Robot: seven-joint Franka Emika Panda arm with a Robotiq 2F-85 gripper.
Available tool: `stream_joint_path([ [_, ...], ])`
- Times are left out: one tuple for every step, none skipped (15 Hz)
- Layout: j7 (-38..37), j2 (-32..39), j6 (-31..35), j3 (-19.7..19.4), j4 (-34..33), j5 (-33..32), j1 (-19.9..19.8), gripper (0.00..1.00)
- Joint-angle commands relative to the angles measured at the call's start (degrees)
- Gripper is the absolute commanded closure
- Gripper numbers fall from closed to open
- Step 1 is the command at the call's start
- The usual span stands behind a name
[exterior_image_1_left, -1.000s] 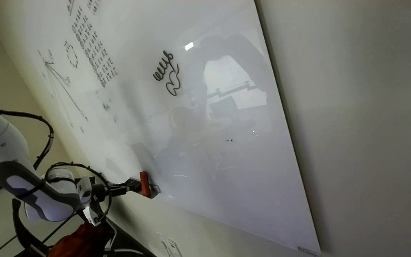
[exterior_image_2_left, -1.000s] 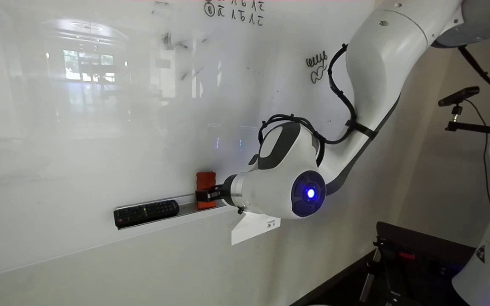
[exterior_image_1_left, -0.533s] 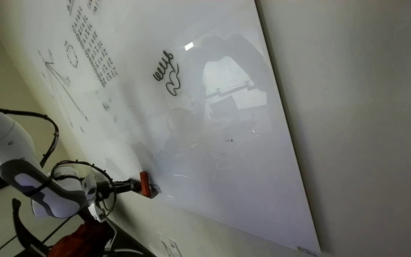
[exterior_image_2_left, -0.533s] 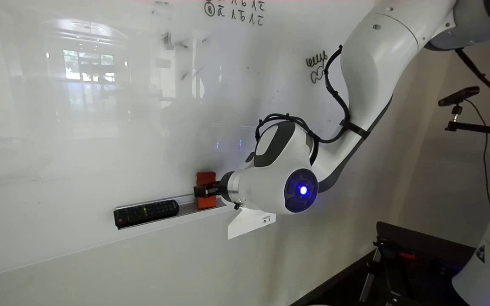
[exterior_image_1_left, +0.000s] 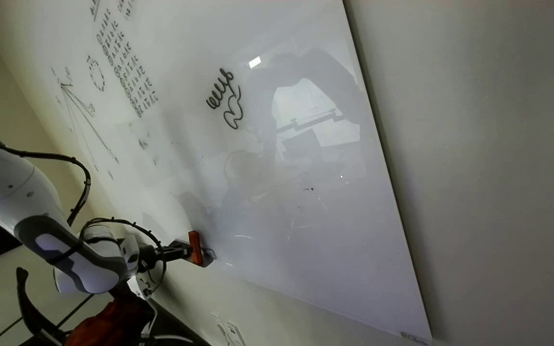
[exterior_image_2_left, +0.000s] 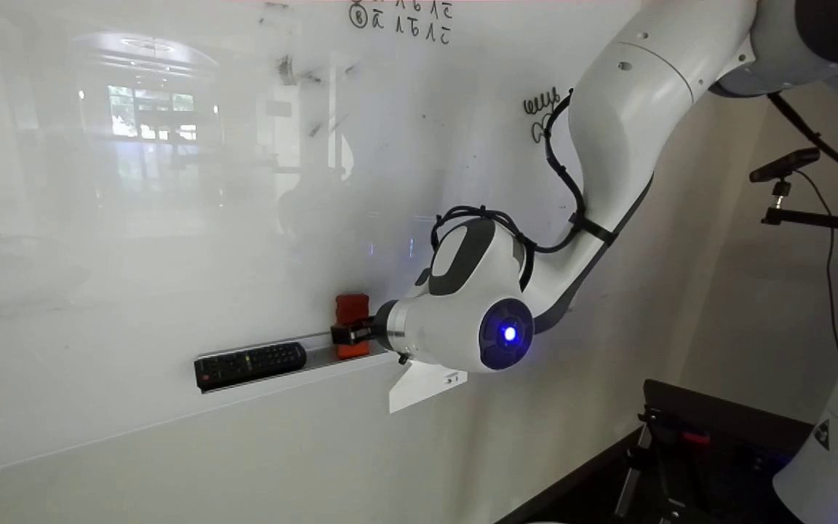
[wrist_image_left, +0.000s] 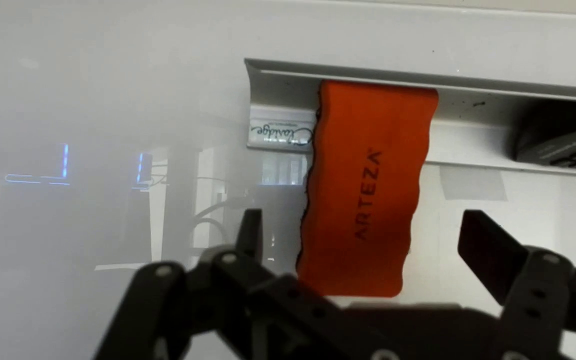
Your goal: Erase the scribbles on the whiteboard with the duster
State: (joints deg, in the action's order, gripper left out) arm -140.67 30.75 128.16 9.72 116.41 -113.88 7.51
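Note:
The duster (wrist_image_left: 368,185), a red-orange block lettered ARTEZA, stands upright on the small tray at the lower edge of the whiteboard (exterior_image_1_left: 282,216). My gripper (wrist_image_left: 361,222) is open around it, with one finger on each side. In the wrist view, gaps show between the duster and both fingertips (wrist_image_left: 252,230). In an exterior view, the gripper's dark fingers (exterior_image_2_left: 346,333) cover part of the duster's front. Bold black scribbles (exterior_image_1_left: 224,96) are higher on the board. In an exterior view, an arm cable hides part of their lower squiggle.
A black remote (exterior_image_2_left: 252,364) lies on the same metal tray (wrist_image_left: 283,92), beside the duster. Columns of writing (exterior_image_1_left: 128,72) and thin sketches (exterior_image_1_left: 96,74) mark another part of the board. Bare wall (exterior_image_2_left: 281,466) runs below it. A camera on a stand (exterior_image_2_left: 783,166) is behind the arm.
The arm has swung closer in, bringing the hand a little further over the duster. The gripper has stayed open, and the duster and scribbles have not moved.

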Motion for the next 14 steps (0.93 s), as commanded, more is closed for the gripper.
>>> stream_joint_path([
  [1.17, 2.02, 1.45, 0.46, -2.42, -1.47, -0.98, 0.00],
  [1.16, 2.40, 1.01, 0.43, -2.69, -1.23, -0.95, 0.00],
  [1.11, 2.76, 1.03, 0.44, -3.03, -1.16, -1.00, 0.00],
  [1.08, 3.09, 1.01, 0.43, -3.32, -1.16, -1.04, 0.00],
  [1.00, 3.37, 0.86, 0.43, -3.56, -1.11, -1.03, 0.00],
  [1.01, 3.62, 0.85, 0.42, -3.79, -1.16, -1.06, 0.00],
  [1.02, 3.86, 0.88, 0.41, -4.06, -1.17, -1.11, 0.00],
  [1.02, 4.07, 0.81, 0.39, -4.34, -1.16, -1.13, 0.00],
  [1.08, 4.26, 0.85, 0.37, -4.61, -1.06, -1.20, 0.00],
  [1.11, 4.43, 0.79, 0.35, -4.84, -1.02, -1.21, 0.00],
  [1.08, 4.56, 0.73, 0.32, -5.07, -1.00, -1.24, 0.00],
  [1.04, 4.68, 0.63, 0.29, -5.27, -0.98, -1.26, 0.00],
  [1.10, 4.85, 0.61, 0.27, -5.54, -0.86, -1.31, 0.00],
  [1.13, 5.01, 0.48, 0.25, -5.80, -0.76, -1.31, 0.00],
])
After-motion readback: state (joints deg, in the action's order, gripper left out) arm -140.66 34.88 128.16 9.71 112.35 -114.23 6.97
